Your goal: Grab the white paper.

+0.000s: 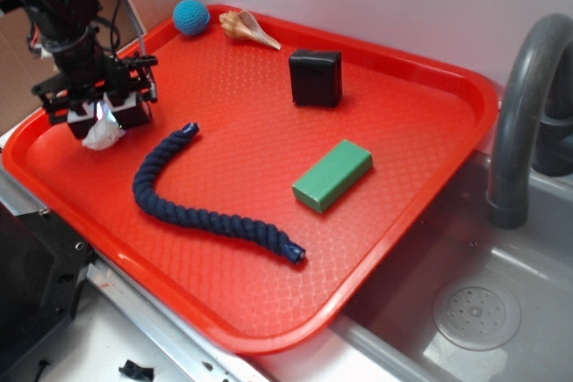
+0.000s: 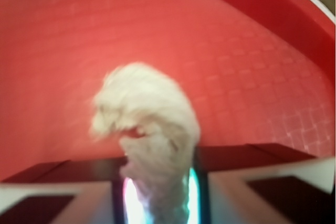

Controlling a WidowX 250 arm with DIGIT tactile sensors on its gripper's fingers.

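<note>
Operator: Red plastic tray (image 1: 421, 78) with a textured floor sits beside a grey steel sink (image 1: 501, 310). Locate the target.

Technician: The small crumpled wad of white paper (image 1: 102, 131) is at the tray's left edge, directly under the black end effector (image 1: 100, 106). The wrist view shows the wad (image 2: 152, 129) pinched between the two fingers, which are closed on its lower part; the free end bulges out past the fingertips.

Operator: Clearances?

Technician: The dark blue braided rope (image 1: 201, 199) lies near, not touching. The teal knitted ball (image 1: 191, 16), beige pointed seashell (image 1: 248, 27), black cube (image 1: 315, 77) and green rectangular block (image 1: 332, 174) are well apart.

Operator: Assessment?

Technician: The grip appears secure because the soft paper compresses. Whether the wad is clear of the tray floor cannot be confirmed.
</note>
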